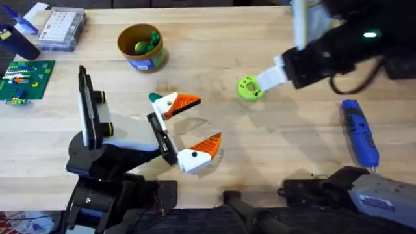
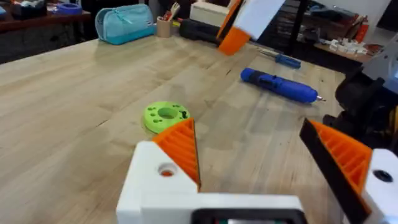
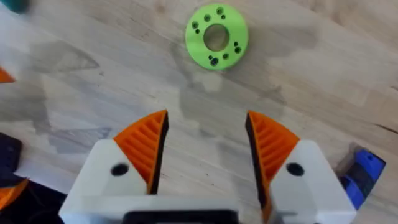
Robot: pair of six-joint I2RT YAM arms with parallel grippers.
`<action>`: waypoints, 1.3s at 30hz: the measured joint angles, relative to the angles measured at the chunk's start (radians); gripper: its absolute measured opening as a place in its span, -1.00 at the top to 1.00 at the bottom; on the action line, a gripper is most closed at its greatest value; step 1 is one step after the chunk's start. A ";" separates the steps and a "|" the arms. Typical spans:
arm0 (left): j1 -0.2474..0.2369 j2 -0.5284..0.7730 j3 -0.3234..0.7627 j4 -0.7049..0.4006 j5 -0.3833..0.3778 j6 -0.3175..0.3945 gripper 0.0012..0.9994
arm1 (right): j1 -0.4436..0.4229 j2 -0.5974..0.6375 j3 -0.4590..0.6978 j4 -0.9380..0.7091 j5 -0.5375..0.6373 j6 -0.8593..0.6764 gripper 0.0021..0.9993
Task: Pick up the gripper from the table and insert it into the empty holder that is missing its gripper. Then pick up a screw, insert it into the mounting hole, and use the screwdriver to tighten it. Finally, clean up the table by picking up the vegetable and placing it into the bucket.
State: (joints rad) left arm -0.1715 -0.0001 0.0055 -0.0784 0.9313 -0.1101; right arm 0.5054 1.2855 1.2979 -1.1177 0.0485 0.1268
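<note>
The right gripper (image 3: 205,149) hung over the table (image 3: 323,68) with fingers spread wide, empty; the lime-green ring (image 3: 216,36) lay just beyond their tips. The left gripper's (image 2: 261,158) fingers also gaped, holding nothing.

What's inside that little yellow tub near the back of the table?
The bucket holds darker green toy vegetables, seen from overhead. Whatever lies beneath them is covered. The lime-green ring lies outside it on the table.
</note>
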 joint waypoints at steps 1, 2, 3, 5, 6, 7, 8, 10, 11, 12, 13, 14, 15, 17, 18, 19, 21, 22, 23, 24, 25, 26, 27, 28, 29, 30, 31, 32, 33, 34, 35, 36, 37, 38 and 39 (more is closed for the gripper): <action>0.000 0.000 0.000 0.000 0.000 0.000 -0.99 | 0.000 -0.028 0.000 -0.005 0.000 0.001 -0.47; 0.000 0.000 0.000 0.000 0.000 0.000 -0.99 | 0.000 -0.053 0.000 -0.011 0.000 0.001 -0.47; 0.000 0.000 0.000 0.000 0.000 0.000 -0.99 | 0.000 -0.076 0.001 -0.016 0.000 0.001 -0.47; 0.000 0.000 0.000 0.000 0.000 0.000 -0.99 | 0.000 -0.112 0.001 -0.024 0.001 0.003 -0.47; 0.000 0.000 0.000 0.000 0.000 0.000 -0.99 | 0.000 -0.125 0.001 -0.028 0.004 0.006 -0.47; 0.000 0.000 0.000 0.000 0.000 0.000 -0.99 | -0.001 -0.134 0.001 -0.033 0.012 0.011 -0.47; 0.000 0.000 0.000 0.000 0.000 0.000 -0.99 | -0.001 -0.140 0.001 -0.038 0.019 0.018 -0.47; 0.000 0.000 0.000 0.000 0.000 0.000 -0.99 | -0.003 -0.140 -0.004 -0.037 0.031 0.029 -0.47; 0.000 0.000 0.000 0.000 0.000 0.000 -0.99 | -0.004 -0.140 -0.013 -0.032 0.035 0.036 -0.47; 0.000 0.000 0.000 0.000 0.000 0.000 -0.99 | -0.004 -0.140 -0.027 -0.028 0.038 0.043 -0.47; 0.000 0.000 0.000 0.000 0.000 0.000 -0.99 | -0.004 -0.140 -0.044 -0.020 0.040 0.051 -0.47; 0.000 0.000 0.000 0.000 0.000 0.000 -0.99 | -0.005 -0.140 -0.066 -0.007 0.041 0.059 -0.47; 0.000 0.000 0.000 0.000 0.000 0.000 -0.99 | -0.005 -0.140 -0.092 0.012 0.041 0.069 -0.47; 0.000 0.000 0.000 0.000 0.000 0.000 -0.99 | -0.005 -0.138 -0.141 0.041 0.040 0.089 -0.47; 0.000 0.000 0.000 0.000 0.000 0.000 -0.99 | -0.005 -0.137 -0.163 0.054 0.039 0.097 -0.47; 0.000 0.000 0.000 0.000 0.000 0.000 -0.99 | -0.005 -0.136 -0.182 0.068 0.037 0.105 -0.47; 0.000 0.000 0.000 0.000 0.000 0.000 -0.99 | -0.005 -0.134 -0.204 0.089 0.028 0.115 -0.47; 0.000 0.000 0.000 0.000 0.000 0.000 -0.99 | -0.005 -0.133 -0.207 0.102 0.025 0.118 -0.47; 0.000 0.000 0.000 0.000 0.000 0.000 -0.99 | -0.005 -0.133 -0.208 0.110 0.022 0.120 -0.47; 0.000 0.000 0.000 0.000 0.000 0.000 -0.99 | -0.005 -0.133 -0.209 0.117 0.018 0.121 -0.47; 0.000 0.000 0.000 0.000 0.000 0.000 -0.99 | -0.005 -0.133 -0.209 0.122 0.017 0.120 -0.47; 0.000 0.000 0.000 0.000 0.000 0.000 -0.99 | -0.005 -0.133 -0.209 0.123 0.015 0.120 -0.47; 0.000 0.000 0.000 0.000 0.000 0.000 -0.99 | -0.005 -0.133 -0.211 0.125 0.014 0.120 -0.47; 0.000 0.000 0.000 0.000 0.000 0.000 -0.99 | -0.005 -0.132 -0.215 0.128 0.014 0.120 -0.47; 0.000 0.000 0.000 0.000 0.000 0.000 -0.99 | -0.005 -0.129 -0.220 0.136 0.014 0.120 -0.47; 0.000 0.000 0.000 0.000 0.000 0.000 -0.99 | -0.005 -0.121 -0.227 0.152 0.014 0.120 -0.47; 0.000 0.000 0.000 0.000 0.000 0.000 -0.99 | -0.005 -0.109 -0.235 0.168 0.014 0.120 -0.47; 0.000 0.000 0.000 0.000 0.000 0.000 -0.99 | -0.005 -0.094 -0.243 0.183 0.014 0.120 -0.47; 0.000 0.000 0.000 0.000 0.000 0.000 -0.99 | -0.005 -0.074 -0.251 0.200 0.014 0.120 -0.47; 0.000 0.000 0.000 0.000 0.000 0.000 -0.99 | -0.005 -0.051 -0.258 0.214 0.014 0.120 -0.47; 0.000 0.000 0.000 0.000 0.000 0.000 -0.99 | -0.005 -0.027 -0.262 0.226 0.014 0.120 -0.47; 0.000 0.000 0.000 -0.001 0.000 0.000 -0.99 | -0.005 -0.005 -0.265 0.239 0.014 0.117 -0.47; 0.000 0.000 0.000 -0.002 0.000 0.000 -0.99 | -0.005 0.018 -0.267 0.257 0.014 0.113 -0.47; 0.000 0.000 0.000 -0.002 0.000 0.000 -0.99 | -0.005 0.039 -0.267 0.275 0.014 0.109 -0.47; 0.000 0.000 0.000 -0.002 0.000 0.000 -0.99 | -0.005 0.058 -0.268 0.291 0.014 0.104 -0.47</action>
State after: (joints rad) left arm -0.1715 0.0002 0.0055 -0.0805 0.9314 -0.1101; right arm 0.5007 1.3436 1.0303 -0.8270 0.0624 0.2308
